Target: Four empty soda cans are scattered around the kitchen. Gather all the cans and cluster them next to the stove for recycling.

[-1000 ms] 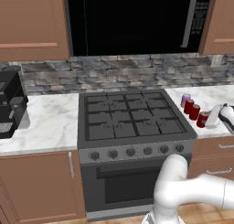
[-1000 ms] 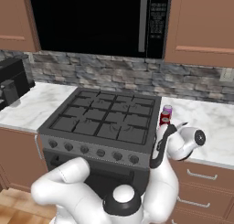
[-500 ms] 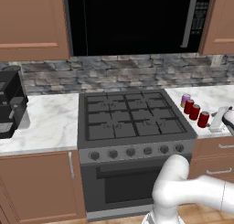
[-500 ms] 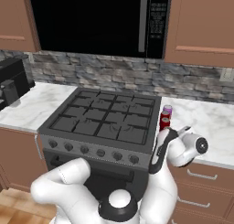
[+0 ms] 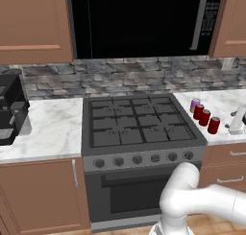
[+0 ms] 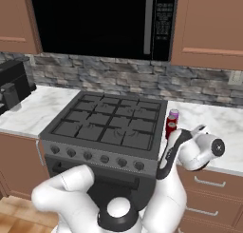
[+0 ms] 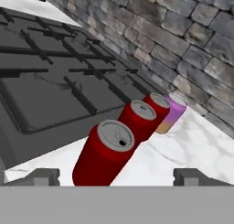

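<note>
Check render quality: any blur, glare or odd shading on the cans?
Hand view: sharp, no blur; the nearest red can tilts from perspective, flatly shaded, with no clear shadow on the marble counter. Left base view: the four cans small but crisp, no glare. Right base view: even lighting; the arm covers only the nearest can.

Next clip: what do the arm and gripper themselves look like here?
The arm is glossy white, built of rounded, bulbous links, with dark joint rings and a white round cap at its base. A dark strip runs along the curved forearm, which ends in a white cylindrical wrist with a small dark end disc. The gripper shows two small, blocky, dark grey fingertips. No cables or markings are visible.
</note>
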